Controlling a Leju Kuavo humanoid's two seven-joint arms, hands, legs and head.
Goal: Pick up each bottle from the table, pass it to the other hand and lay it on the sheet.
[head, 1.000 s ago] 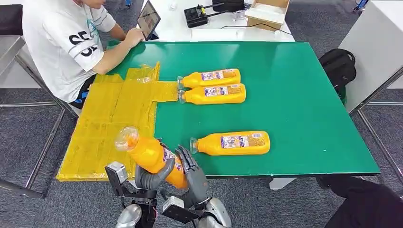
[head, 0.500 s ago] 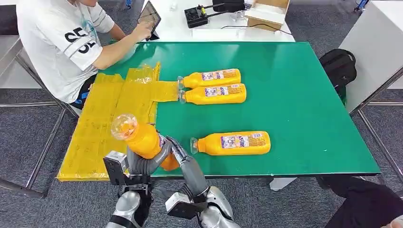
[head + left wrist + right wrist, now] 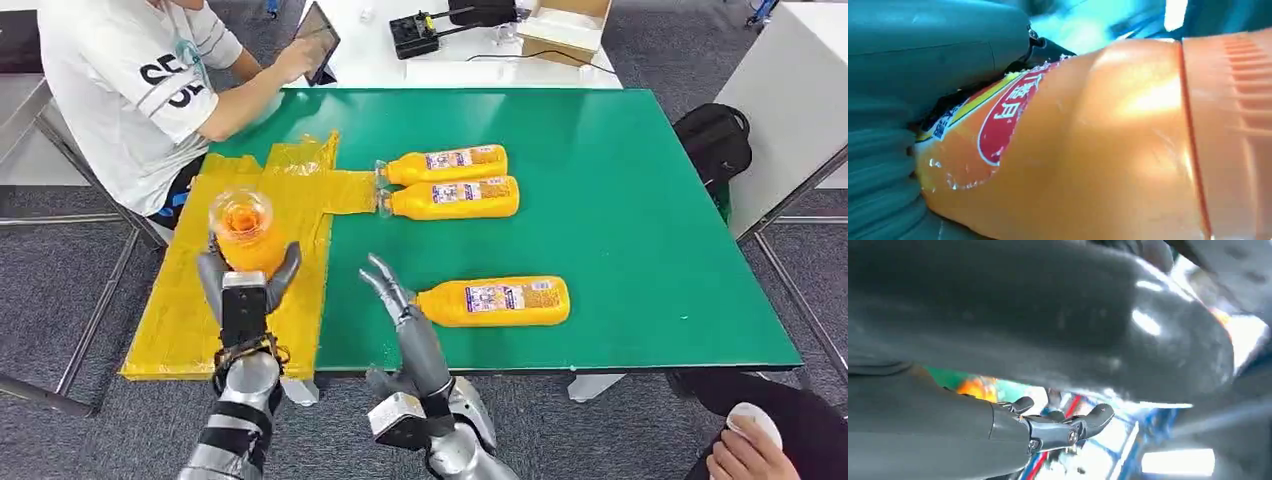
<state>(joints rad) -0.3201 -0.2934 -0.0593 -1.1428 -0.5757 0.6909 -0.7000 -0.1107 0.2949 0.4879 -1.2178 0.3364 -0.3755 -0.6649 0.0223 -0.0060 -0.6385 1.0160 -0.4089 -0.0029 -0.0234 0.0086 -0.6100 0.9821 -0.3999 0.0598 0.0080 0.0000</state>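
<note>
Right hand (image 3: 385, 287) now off bottle (image 3: 243, 235)

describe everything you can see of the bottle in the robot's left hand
The held bottle is orange plastic, seemingly full of orange drink, with a clear domed cap pointing towards the head camera. The left wrist view shows a ribbed band near its top and a red, yellow and white label with print I cannot read. The left hand grips its body from below, grey fingers wrapping both sides. It is raised above the yellow sheet, not lying on it. The right hand is apart from it, holding nothing.
</note>
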